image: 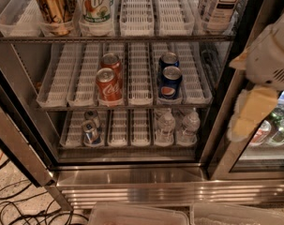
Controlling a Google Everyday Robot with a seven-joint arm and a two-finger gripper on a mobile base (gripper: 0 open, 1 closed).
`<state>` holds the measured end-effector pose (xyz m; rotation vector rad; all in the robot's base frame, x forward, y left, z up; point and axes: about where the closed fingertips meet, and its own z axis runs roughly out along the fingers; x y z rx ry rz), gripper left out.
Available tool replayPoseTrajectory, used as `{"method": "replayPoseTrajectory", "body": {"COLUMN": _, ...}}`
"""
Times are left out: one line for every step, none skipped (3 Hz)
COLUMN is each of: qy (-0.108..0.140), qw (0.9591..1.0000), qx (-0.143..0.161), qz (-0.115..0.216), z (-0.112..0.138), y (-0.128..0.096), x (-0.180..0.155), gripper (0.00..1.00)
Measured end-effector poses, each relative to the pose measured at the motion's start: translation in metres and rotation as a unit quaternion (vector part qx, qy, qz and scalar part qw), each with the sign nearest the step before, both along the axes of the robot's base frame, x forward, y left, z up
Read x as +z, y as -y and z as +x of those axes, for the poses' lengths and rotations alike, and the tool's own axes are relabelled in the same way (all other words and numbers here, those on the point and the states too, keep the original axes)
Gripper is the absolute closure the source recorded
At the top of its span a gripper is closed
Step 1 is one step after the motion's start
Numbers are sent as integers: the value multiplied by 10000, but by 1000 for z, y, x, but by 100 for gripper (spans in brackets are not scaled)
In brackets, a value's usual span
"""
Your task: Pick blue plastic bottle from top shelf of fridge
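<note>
Single camera, close, high, looking down into open fridge (pixel 132 177); tool (pixel 247 118) at right edge.

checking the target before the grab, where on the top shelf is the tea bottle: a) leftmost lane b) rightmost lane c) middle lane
b: the blue plastic bottle stands in the rightmost lane of the top shelf; the gripper hangs lower, off to the right.
</note>
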<state>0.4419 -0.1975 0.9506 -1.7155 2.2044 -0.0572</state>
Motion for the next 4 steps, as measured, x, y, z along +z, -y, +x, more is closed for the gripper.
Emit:
{"method": "replayPoseTrajectory", "body": {"qy": -79, "qw": 9992, "qx": 195, "qz": 350, "z": 2, "y": -45, "x": -59, "gripper": 0}}
{"method": "replayPoseTrajectory", "body": {"qy": -204, "qw": 9957, "qx": 338, "qz": 842, "z": -6, "y": -85, "x": -121, "gripper": 0}}
{"method": "replayPoseTrajectory", "body": {"qy": -139, "qw": 9894, "qx": 425, "qz": 1385, "z": -12, "y": -124, "x": -164, "gripper": 0}}
{"method": "replayPoseTrajectory", "body": {"qy": 203, "qw": 9880, "qx": 344, "qz": 1492, "z": 3, "y": -130, "x": -158, "gripper": 0}}
